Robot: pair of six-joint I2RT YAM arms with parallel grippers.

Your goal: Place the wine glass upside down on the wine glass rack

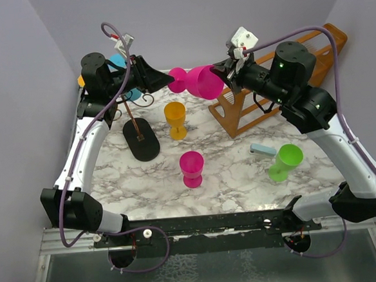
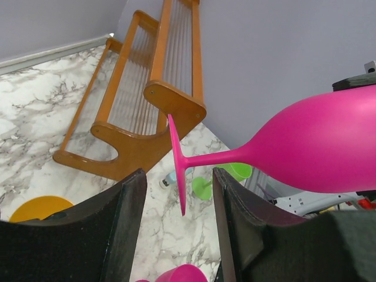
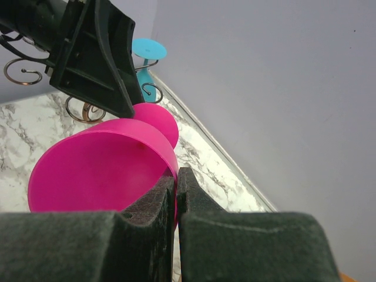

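Observation:
A pink wine glass [image 1: 204,82] is held sideways in the air at the back of the table, its foot [image 1: 177,80] pointing left. My right gripper [image 1: 226,74] is shut on its rim; the right wrist view shows the rim pinched between the fingers [image 3: 176,176]. My left gripper [image 1: 166,80] is open, and the foot [image 2: 178,158] sits between its fingertips without visible contact. The wine glass rack [image 1: 141,139], a dark wire stand on a black oval base, stands below the left gripper. Its curled hooks [image 3: 23,67] show in the right wrist view.
A teal glass [image 3: 147,50] hangs by the rack. An orange glass [image 1: 175,119] and a second pink glass [image 1: 192,168] stand mid-table. A green glass [image 1: 285,161] stands at the right beside a light blue object [image 1: 262,149]. A wooden slatted rack [image 1: 262,100] is back right.

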